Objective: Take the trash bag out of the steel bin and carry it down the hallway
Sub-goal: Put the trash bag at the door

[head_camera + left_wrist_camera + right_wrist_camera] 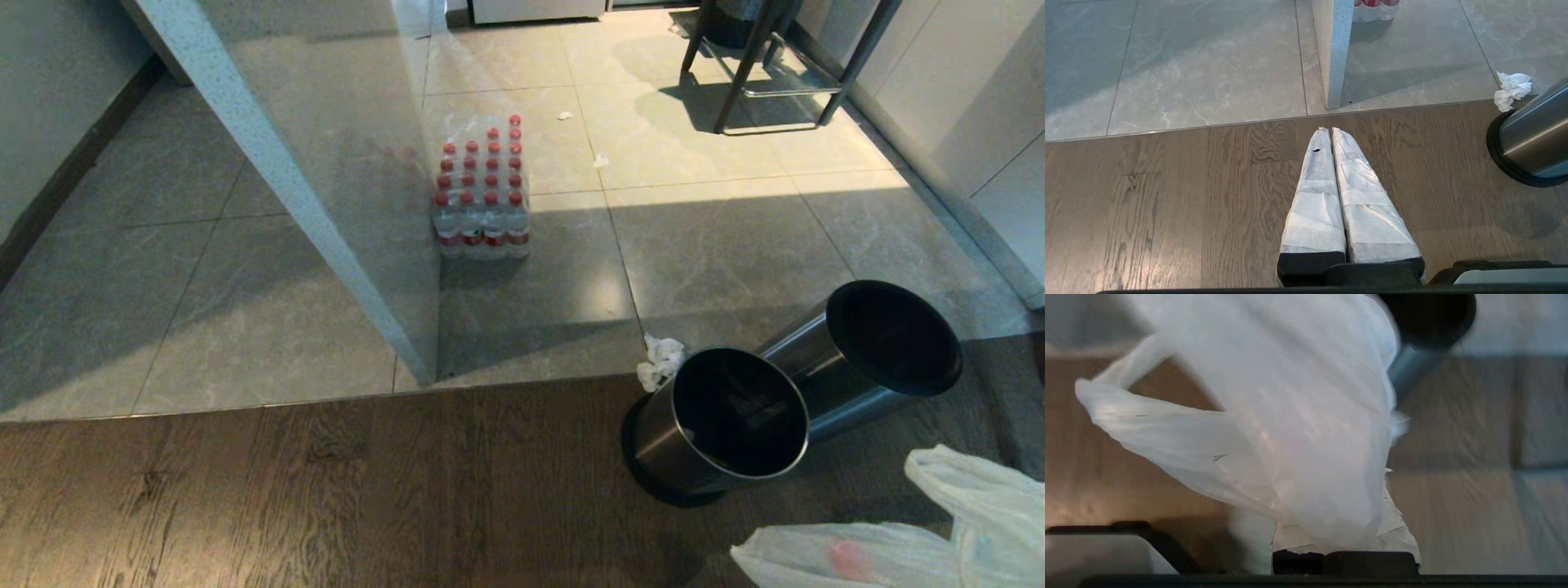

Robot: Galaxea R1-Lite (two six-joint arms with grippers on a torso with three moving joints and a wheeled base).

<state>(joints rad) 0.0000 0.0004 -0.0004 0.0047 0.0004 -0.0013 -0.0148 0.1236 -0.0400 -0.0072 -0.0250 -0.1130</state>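
Head view: the bag (898, 539) is seen out of the bin (718, 425), which is left upright on the wood floor. It is gripped by the right pincer (1345, 539), closed on it for carrying. The left pincer (1331, 130) is kept closed and empty.
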